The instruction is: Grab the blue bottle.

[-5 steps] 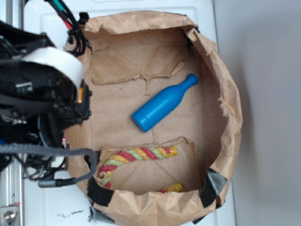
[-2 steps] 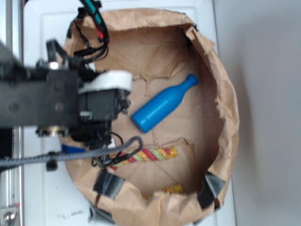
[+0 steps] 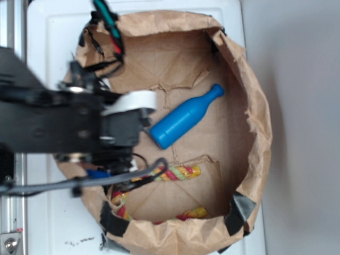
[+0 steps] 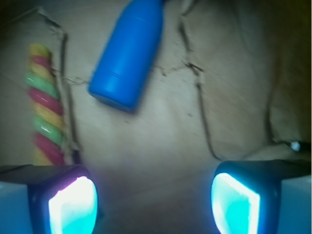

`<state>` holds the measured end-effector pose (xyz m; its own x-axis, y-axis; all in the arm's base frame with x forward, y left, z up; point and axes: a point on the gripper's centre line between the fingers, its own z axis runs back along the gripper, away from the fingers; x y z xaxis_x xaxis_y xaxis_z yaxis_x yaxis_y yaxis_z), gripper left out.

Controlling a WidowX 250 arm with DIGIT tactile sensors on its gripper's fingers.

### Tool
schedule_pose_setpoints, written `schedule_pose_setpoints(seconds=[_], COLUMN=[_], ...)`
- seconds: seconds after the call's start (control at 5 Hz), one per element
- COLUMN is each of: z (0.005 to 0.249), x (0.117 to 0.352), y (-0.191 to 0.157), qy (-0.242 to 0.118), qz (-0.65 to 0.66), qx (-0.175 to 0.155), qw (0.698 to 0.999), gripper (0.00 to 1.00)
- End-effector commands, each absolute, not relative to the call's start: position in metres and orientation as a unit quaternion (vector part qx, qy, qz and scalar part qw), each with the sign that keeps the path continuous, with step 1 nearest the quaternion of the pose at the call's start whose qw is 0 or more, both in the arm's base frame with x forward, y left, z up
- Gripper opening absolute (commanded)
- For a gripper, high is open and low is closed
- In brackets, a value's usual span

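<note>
No writing shows on the blue bottle; its body is plain. My tool is spread wide and empty, its two glowing pads low in the wrist frame. The bottle lies on its side in the paper bag, centre of the exterior frame, beside a coloured rope.

Blue bottle neck cut off at top edge, rope on top of flap, arm seemingly motion-blurred
</note>
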<state>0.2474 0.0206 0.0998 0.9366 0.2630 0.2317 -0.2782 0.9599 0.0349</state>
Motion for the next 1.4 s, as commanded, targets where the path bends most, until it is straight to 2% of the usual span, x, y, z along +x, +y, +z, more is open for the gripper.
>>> schedule_pose_setpoints(seconds=[0.0,0.2,0.4,0.8,1.0,1.2], z=[0.151,0.138,0.11,0.074,0.058,0.047], x=[0.281,0.293,0.307,0.328,0.338,0.344], y=[0.032,0.046,0.055,0.052,0.056,0.054], qy=[-0.125,-0.131,-0.14,-0.152,-0.145,-0.139], qz=[0.145,0.153,0.148,0.14,0.178,0.192], qx=[-0.009,0.012,0.032,0.025,0.015,0.023], qw=[0.982,0.98,0.979,0.978,0.973,0.971], gripper=[1.0,1.0,1.0,1.0,1.0,1.0])
